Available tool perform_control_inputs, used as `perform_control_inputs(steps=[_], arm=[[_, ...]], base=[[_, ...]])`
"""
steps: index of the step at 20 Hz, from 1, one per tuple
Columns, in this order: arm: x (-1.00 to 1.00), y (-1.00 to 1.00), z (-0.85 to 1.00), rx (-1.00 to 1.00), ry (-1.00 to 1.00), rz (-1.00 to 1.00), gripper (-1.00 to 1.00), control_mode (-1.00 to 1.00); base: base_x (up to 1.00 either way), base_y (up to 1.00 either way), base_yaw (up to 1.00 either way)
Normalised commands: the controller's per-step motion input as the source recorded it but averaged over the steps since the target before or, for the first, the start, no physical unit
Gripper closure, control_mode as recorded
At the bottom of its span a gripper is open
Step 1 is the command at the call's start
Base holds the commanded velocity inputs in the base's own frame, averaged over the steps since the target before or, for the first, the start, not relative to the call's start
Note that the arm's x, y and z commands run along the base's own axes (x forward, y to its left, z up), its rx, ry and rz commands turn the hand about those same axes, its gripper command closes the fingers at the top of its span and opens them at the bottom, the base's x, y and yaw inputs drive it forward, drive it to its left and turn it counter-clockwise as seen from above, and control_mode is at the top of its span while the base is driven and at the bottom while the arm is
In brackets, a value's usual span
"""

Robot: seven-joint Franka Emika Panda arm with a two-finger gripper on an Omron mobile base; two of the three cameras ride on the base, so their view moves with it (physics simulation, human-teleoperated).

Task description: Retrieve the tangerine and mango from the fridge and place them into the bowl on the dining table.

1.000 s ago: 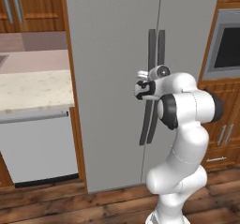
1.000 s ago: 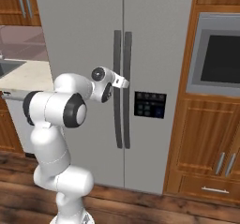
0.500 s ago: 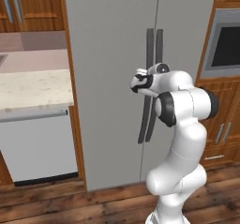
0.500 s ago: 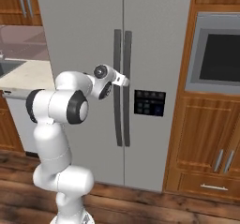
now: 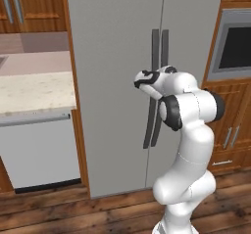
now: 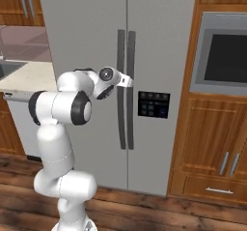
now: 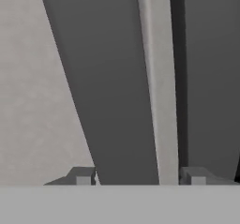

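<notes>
Hand view: fingertips [image 7: 82, 176] straddle fridge [image 5: 112, 57] handle [image 7: 112, 101] (seemingly touching).

Light grey fridge [image 5: 112, 81], flat and plain, with two dark charcoal handles [image 5: 158, 47] down its middle seam. Right of the handles sits a black panel [image 6: 153, 104] with faint bluish marks. Warm reddish-brown wood cabinets [image 6: 212, 143] flank the fridge, with silver pulls. The oven [image 6: 226, 51] right of the fridge is silver-framed around a black window. Left of the fridge, a beige speckled bench [image 5: 34, 91] tops a white appliance [image 5: 39, 150]. The floor [image 5: 73, 213] is dark brown planks. The arm [image 5: 188, 145] is glossy white with black joints.
</notes>
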Motion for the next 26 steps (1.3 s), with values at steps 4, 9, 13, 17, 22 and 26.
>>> perform_control_inputs(steps=[4,9,13,17,22,26], arm=[[0.46,0.34,-0.40,-0.05,0.06,0.21,1.00,-1.00],[0.19,0.63,-0.09,-0.10,0.26,0.13,1.00,-1.00],[0.00,0.81,0.00,-0.11,0.34,0.11,1.00,-1.00],[-0.01,0.98,0.00,-0.09,0.33,0.08,1.00,-1.00],[-0.04,1.00,0.00,-0.06,0.30,0.05,1.00,-1.00],[-0.03,1.00,0.00,-0.01,0.13,0.01,1.00,-1.00]], base=[[0.00,0.00,0.00],[0.00,0.00,0.00],[0.00,0.00,0.00],[0.00,0.00,0.00],[0.00,0.00,0.00],[0.00,0.00,0.00]])
